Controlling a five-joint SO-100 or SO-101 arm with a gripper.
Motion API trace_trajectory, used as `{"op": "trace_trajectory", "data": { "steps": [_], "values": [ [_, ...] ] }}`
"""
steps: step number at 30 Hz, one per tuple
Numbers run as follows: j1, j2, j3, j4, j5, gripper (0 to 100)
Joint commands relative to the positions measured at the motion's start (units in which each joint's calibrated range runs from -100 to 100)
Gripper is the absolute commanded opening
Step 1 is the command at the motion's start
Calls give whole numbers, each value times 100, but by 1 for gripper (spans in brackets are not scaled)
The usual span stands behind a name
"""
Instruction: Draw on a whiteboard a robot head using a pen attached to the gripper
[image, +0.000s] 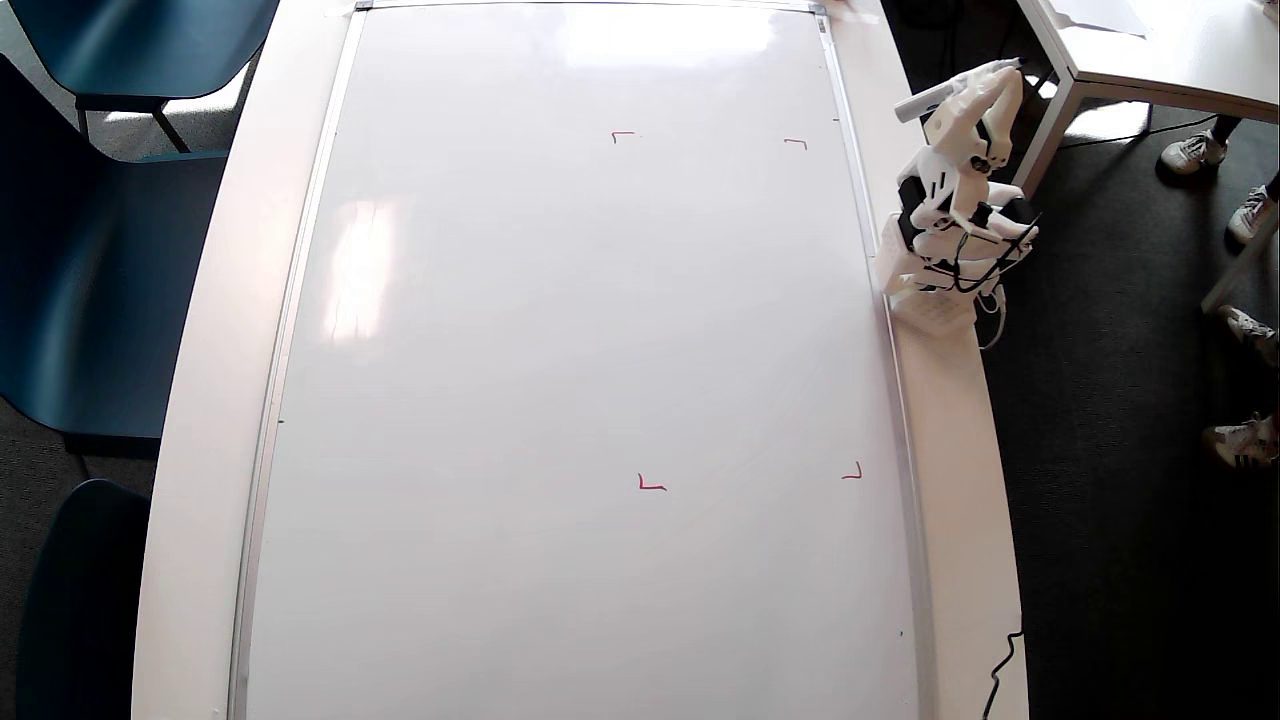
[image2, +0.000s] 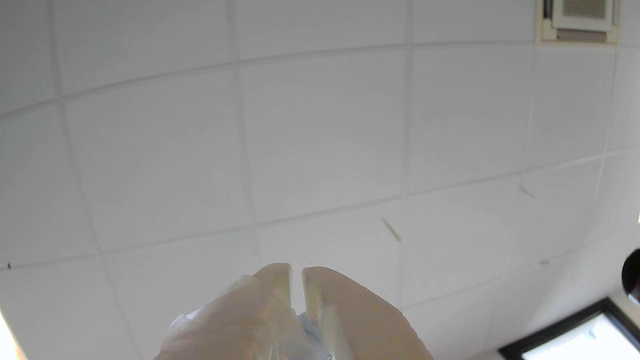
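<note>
Large glossy white silver-framed whiteboard (image: 560, 380) on the table: bare but for red corner marks (image: 651, 484), no robot head drawn; white plastic claw (image2: 296, 272) folded off-board, near shut, aimed at the ceiling; slim white pen (image: 925, 101) alongside, hold unclear; we judge drawing not begun; next, bring the tip down inside the marks.

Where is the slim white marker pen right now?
In the overhead view the slim white marker pen is at the upper right, beyond the right edge of the large glossy whiteboard, sticking out leftward from the folded white arm's tool, lifted off the board.
</note>
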Motion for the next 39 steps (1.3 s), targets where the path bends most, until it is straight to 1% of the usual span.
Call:
{"op": "trace_trajectory", "data": {
  "steps": [1, 18, 20, 21, 25, 26, 29, 30, 34, 35, 39],
  "values": [
    [39, 33, 37, -48, -4, 1],
    [-6, 209, 1, 22, -25, 1],
    [46, 561, -126, 22, -20, 1],
    [53, 1056, -471, 22, 7, 1],
    [53, 2112, -1361, 30, 18, 1],
    [53, 2573, -1824, 213, 18, 1],
    [53, 3152, -2569, 934, 18, 1],
    [53, 3504, -3113, 1620, 18, 1],
    [53, 4108, -4012, 3167, 18, 1],
    [53, 4284, -4366, 4201, -4, 1],
    [9, 4586, -5310, 6703, -9, 1]
  ]
}}
